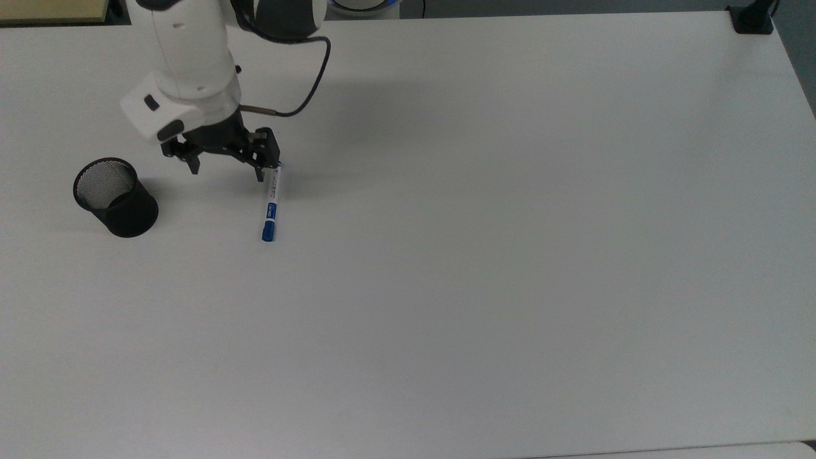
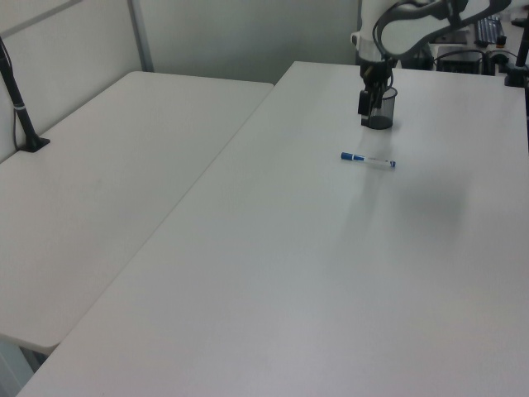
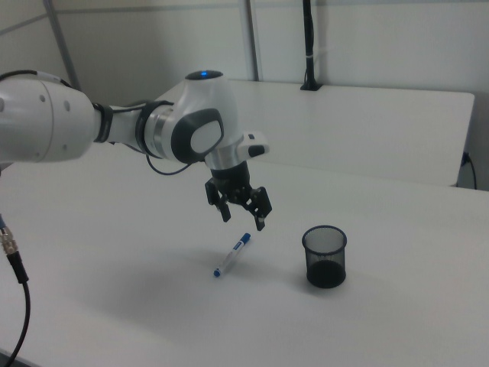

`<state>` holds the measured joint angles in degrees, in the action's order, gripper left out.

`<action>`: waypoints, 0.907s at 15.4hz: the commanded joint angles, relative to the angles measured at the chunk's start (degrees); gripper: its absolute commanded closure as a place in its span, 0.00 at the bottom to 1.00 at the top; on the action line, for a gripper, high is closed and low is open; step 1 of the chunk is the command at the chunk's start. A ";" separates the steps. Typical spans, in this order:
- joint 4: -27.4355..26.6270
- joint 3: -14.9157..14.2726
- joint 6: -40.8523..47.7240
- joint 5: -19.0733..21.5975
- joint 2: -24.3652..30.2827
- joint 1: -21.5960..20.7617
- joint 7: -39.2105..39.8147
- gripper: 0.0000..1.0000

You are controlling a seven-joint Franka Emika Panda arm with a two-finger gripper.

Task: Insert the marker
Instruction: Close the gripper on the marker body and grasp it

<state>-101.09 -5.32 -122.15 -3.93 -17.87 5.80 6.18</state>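
Gripper (image 1: 226,171) is spread wide and holds nothing: black two-finger head on the white arm, hanging above the white table (image 1: 510,255) with air under the tips in the right view (image 3: 243,218). Slim whiteboard marker (image 1: 270,205) with white barrel, blue cap and blue label band lies flat on the table, untouched. In the top view its long axis runs nearly up-down, cap end toward the bottom edge, small blue end at the top, tucked just under the finger on the top view's right. So the gripper's centre sits off to the top view's left of the marker and up near its far end, not over the barrel middle. Key relation: marker lies toward the top view's right and lower side of the gripper's midpoint; finger line runs roughly left-right in the top view, i.e. about across the marker's axis, so I'd judge little wrist turn is needed, mostly a short sideways shift plus a move along the barrel, then descent. Black mesh cup (image 1: 115,197) stands upright, mouth open, on the top view's left, well apart from the marker; in the right view (image 3: 325,256) it's to the right view's right of the marker (image 3: 232,255). Left view has the gripper (image 2: 365,98) overlapping the cup (image 2: 382,112), the marker (image 2: 368,160) nearer the camera. Grasp not yet made; insertion not started.
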 commanded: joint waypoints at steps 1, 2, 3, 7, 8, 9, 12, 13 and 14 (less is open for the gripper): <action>-1.30 0.13 -5.97 0.06 -3.83 -1.75 -6.34 0.01; -1.39 0.31 -8.26 0.06 -5.06 -1.84 -7.31 0.01; -1.39 0.31 -10.11 0.06 -5.94 -1.84 -8.37 0.03; -1.30 0.57 -12.49 0.50 -7.89 -2.11 -11.53 0.44; -1.30 0.66 -12.67 1.81 -8.06 -2.11 -12.67 0.61; -1.22 0.75 -12.67 3.47 -8.15 -2.02 -13.03 0.80; -0.95 0.75 -12.76 4.63 -8.33 -2.02 -13.04 1.00; -0.78 0.75 -12.67 4.72 -8.07 -1.93 -12.95 1.00; -0.60 0.75 -12.59 4.63 -7.19 -1.67 -12.69 1.00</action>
<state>-101.36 -4.44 -133.71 -0.15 -26.65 4.21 -5.82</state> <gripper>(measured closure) 0.828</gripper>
